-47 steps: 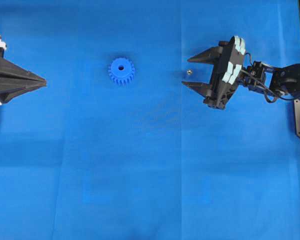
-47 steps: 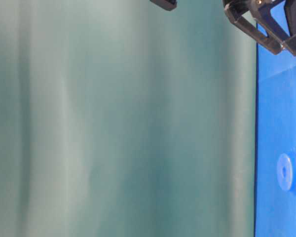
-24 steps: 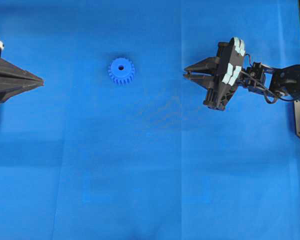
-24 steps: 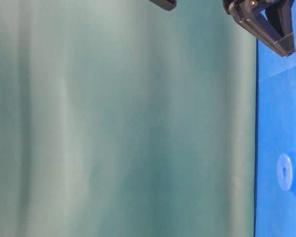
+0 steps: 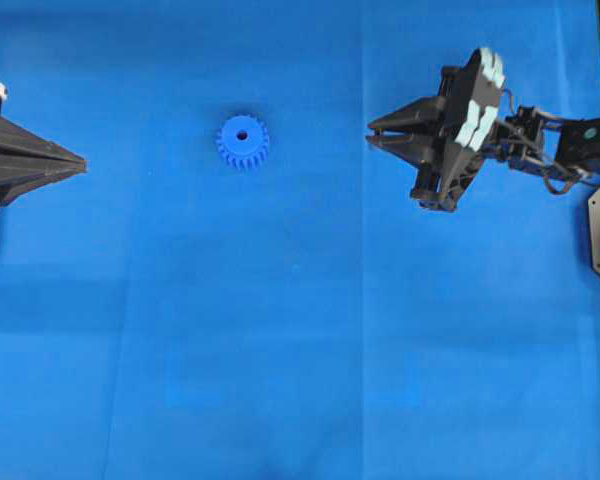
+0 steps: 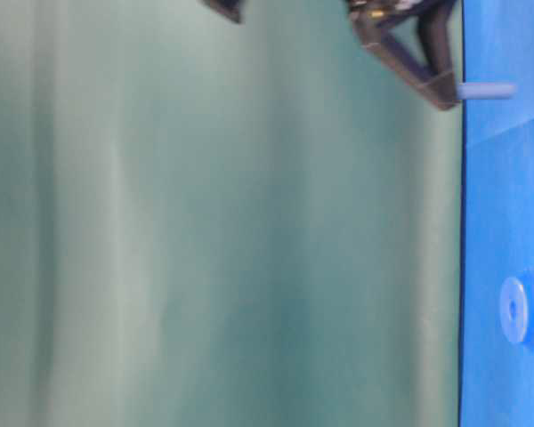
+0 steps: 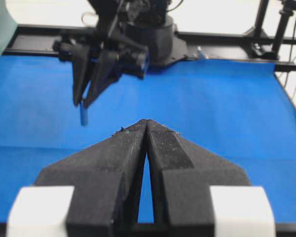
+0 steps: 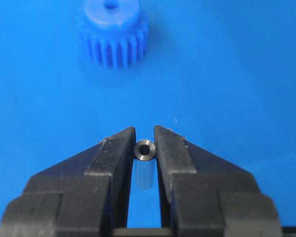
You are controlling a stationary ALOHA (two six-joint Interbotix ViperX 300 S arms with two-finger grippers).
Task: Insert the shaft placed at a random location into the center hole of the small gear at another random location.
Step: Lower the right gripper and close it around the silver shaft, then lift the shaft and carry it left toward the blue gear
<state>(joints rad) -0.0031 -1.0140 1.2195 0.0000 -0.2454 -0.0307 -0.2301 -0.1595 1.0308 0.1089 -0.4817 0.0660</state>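
A: Your right gripper (image 8: 144, 143) is clamped on the shaft (image 8: 144, 150), pinched between the fingertips, lifted off the blue cloth (image 5: 300, 350).

B: And the small gear (image 5: 243, 142)?

A: Well ahead of those tips, open cloth between. Your left gripper (image 7: 147, 129) is pressed closed, empty, by the left edge.

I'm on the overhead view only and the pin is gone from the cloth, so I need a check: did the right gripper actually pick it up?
Observer: Yes. The right wrist view shows the shaft clamped between the right gripper tips.
Operator: Is it off the cloth?
Observer: The table-level view shows the shaft hanging from the tips, clear of the blue cloth.
Operator: And the left gripper?
Observer: The left gripper is shut and empty.
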